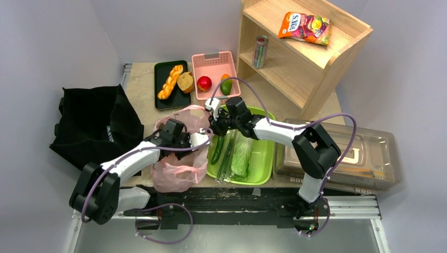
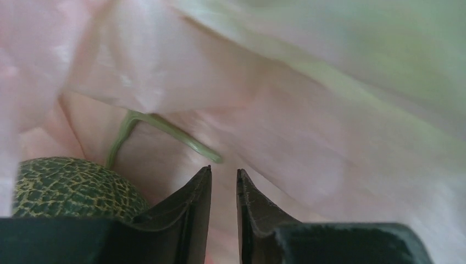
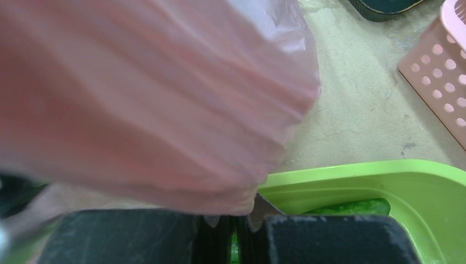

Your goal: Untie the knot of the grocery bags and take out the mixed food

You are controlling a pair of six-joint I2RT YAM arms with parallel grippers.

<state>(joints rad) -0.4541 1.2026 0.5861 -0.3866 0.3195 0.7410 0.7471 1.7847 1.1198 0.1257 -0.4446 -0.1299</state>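
While right fingers point(image 3: 329, 242) pinch the bag point(image 1: 176, 176), left fingers point(image 2: 192, 220) sit inside.

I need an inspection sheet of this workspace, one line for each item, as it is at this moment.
Surface: beige table, mottled.
Job's things: pink bag open-mouthed, netted green melon inside; cucumber, stalks, cabbage in green tub; breads on dark tray; two fruits in pink basket.
Clutter: can and snack packet on wooden shelf; black cloth; clear lidded box.
Grippers: left gripper inside bag, narrowly open, empty; right gripper shut on bag's film.
Cables: purple cables loop along both arms.
Surroundings: plain grey walls.
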